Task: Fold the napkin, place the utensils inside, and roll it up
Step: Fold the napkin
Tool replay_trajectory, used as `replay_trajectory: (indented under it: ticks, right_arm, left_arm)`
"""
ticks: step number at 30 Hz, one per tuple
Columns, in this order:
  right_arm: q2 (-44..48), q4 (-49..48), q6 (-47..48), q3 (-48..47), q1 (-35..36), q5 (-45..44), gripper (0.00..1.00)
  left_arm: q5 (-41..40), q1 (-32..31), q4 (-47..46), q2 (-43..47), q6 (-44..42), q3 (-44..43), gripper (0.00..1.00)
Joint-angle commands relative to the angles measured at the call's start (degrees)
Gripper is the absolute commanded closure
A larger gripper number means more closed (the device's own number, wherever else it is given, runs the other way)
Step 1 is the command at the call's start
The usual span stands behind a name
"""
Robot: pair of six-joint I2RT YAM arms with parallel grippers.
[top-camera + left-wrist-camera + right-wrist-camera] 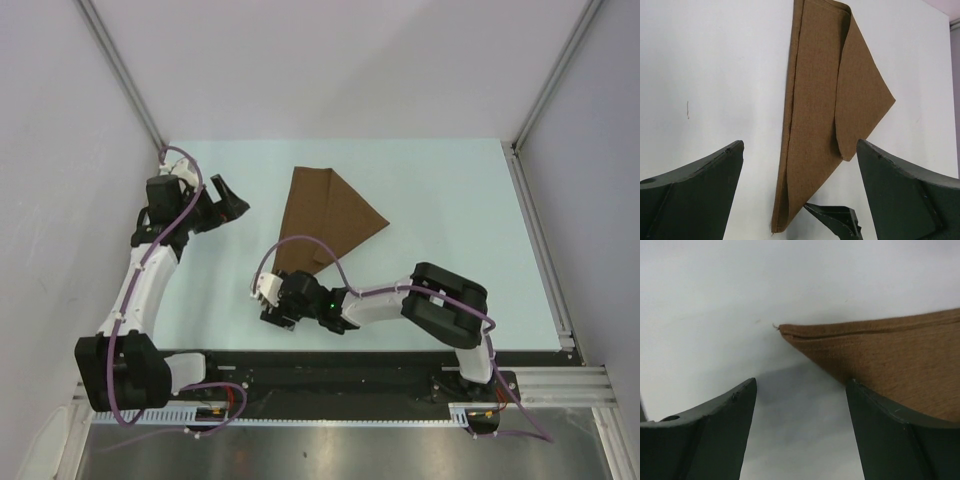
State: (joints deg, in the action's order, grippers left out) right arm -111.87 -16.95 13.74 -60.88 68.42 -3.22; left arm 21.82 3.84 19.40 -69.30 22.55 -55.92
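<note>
Napkin [325,215] axis: near to far, we judge.
Right gripper [280,298]: jaws apart, empty, just near of its tip.
Left gripper [228,205]: spread, well apart.

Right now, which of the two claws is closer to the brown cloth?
The right gripper, low in the middle of the table: its open jaws sit at the napkin's pointed near corner. The left gripper hangs off to the side, clear of it.
</note>
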Motion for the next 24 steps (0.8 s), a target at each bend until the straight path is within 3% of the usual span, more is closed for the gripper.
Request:
replay_trajectory:
  ticks: [1, 16, 24]
  right_arm:
    - [-1.9, -5.0, 7.1, -1.8, 0.7, -9.2, 0.23]
    - [-5.6, -10.2, 13.2, -1.6, 2.2, -10.9, 0.27]
    - [-6.5, -15.7, 17.4, 0.1, 6.0, -17.1, 0.28]
  left_arm:
    - [2.0, 0.5, -1.7, 0.9, 0.6, -0.8, 0.0]
    - [3.2, 0.5, -2.3, 0.7, 1.3, -0.4, 0.0]
    - [4.4, 0.5, -2.7, 0.3, 1.6, -0.2, 0.0]
